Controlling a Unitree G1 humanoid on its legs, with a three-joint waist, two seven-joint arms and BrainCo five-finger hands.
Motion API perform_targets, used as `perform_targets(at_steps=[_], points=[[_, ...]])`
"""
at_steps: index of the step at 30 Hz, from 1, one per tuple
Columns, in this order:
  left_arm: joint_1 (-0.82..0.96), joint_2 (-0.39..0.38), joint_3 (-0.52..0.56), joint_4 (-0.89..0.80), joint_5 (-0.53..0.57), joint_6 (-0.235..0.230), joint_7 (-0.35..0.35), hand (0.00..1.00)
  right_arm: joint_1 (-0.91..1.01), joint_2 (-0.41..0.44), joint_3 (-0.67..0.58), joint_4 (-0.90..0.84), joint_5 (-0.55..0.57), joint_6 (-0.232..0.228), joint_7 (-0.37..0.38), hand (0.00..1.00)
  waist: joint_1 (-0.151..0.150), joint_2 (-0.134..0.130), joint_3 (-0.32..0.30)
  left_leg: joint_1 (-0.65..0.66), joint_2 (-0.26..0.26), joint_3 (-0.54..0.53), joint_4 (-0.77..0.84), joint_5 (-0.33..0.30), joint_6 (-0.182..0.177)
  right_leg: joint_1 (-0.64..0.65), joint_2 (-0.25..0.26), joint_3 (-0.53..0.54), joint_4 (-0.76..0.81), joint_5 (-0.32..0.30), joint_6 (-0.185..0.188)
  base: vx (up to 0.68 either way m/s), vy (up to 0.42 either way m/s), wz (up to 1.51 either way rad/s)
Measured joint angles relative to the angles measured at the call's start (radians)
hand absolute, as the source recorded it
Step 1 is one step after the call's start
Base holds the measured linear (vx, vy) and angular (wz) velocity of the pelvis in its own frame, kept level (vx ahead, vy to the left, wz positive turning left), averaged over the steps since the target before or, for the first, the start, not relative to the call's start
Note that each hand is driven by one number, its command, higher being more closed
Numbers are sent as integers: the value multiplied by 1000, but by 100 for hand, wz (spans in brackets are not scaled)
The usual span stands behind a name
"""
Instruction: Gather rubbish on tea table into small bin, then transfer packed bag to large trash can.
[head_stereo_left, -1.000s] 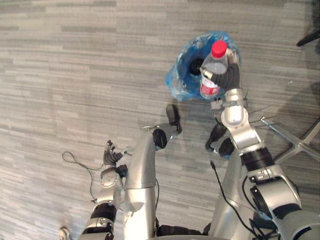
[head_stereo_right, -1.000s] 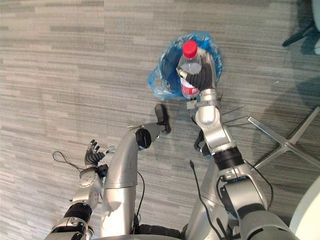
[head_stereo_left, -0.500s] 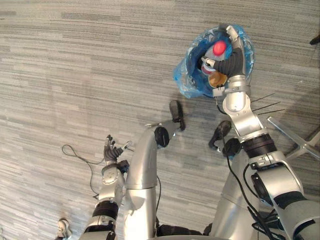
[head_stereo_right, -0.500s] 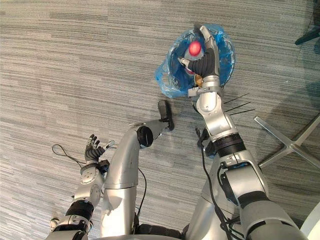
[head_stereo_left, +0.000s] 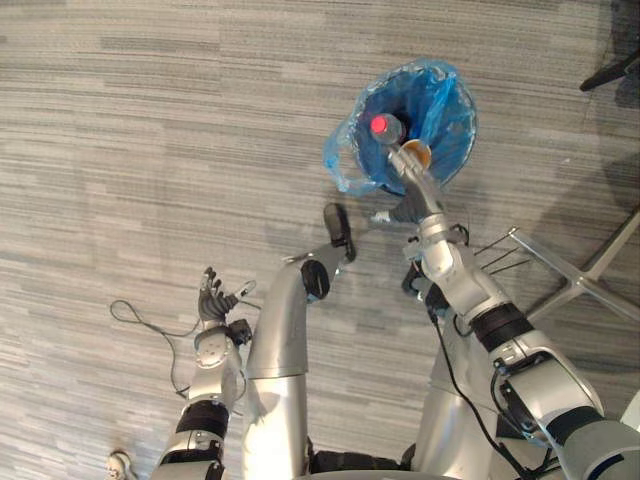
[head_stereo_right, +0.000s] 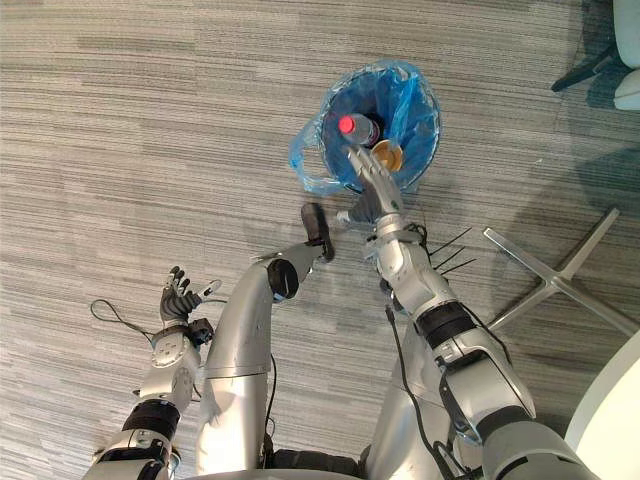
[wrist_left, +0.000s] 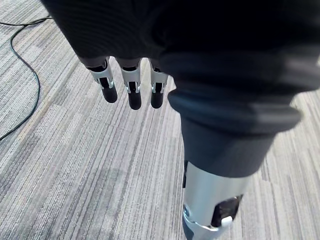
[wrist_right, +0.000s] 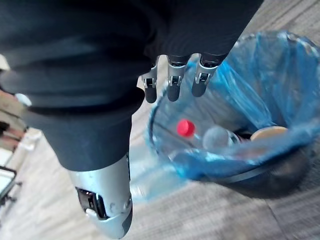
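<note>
Clear plastic bottle with red cap (head_stereo_left: 384, 127) lies in the blue-bagged small bin (head_stereo_left: 455, 105), possibly beside a tan lid (head_stereo_left: 416, 153); right hand (head_stereo_left: 412, 188) hovers at its rim, fingers straight, empty; gathering step, next: withdraw, fetch remaining rubbish.

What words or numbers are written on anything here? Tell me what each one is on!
No words or numbers can be read here.
Bottle in the bin: its label is too blurred to read.
Blue bag: no print shows on it.
</note>
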Motion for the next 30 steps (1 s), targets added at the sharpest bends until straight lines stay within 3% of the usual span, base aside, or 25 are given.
perform_targets(at_steps=[7, 10, 16, 22, 25, 27, 30], points=[[-27, -15, 2, -11, -3, -15, 0, 0, -97, 0, -8, 90, -17, 30, 1, 100, 5, 0, 0, -80, -23, -20, 1, 8, -12, -80, -14, -1, 26, -6, -9, -70, 8, 12], [-28, -31, 4, -20, -3, -15, -1, 0, -97, -13, -19, 91, 28, 36, 3, 100, 26, 1, 0, -88, -23, -21, 6, 10, -12, -88, -13, 3, 34, -10, -13, -62, 18, 5], [-28, -31, 11, -20, -3, -11, -2, 0, -64, -4, -51, -21, 115, 30, 19, 100, 25, 0, 0, -89, -11, -28, 19, 9, -10, -83, -1, 2, 35, -15, -16, -66, 21, -4], [-28, -25, 34, -51, -2, 23, -6, 0, 40, 62, -189, -275, 371, -1, 22, 100, 16, -1, -2, -62, 5, -42, 32, 9, -10, -42, 16, -10, 33, -17, -19, -77, 16, -5], [-24, -34, 32, -92, 0, 30, -34, 0, 121, 115, -243, -408, 493, -21, 34, 100, -4, -6, -4, 29, 4, -42, 6, 9, -11, 52, 20, -16, 4, -18, -21, -93, -12, 1], [-23, -57, 9, -99, 8, 31, -50, 0, 208, 166, -249, -515, 573, -52, 44, 100, -16, -36, -20, 123, 1, -20, -67, 11, -15, 137, 25, -25, -63, -7, -20, -71, -44, -6], [5, -85, -1, -99, 19, 51, -69, 0, 331, 214, -253, -594, 653, -66, 69, 100, -33, -54, -29, 263, 1, -10, -158, 18, -26, 289, 39, -57, -171, 19, -21, -14, -70, 1]])
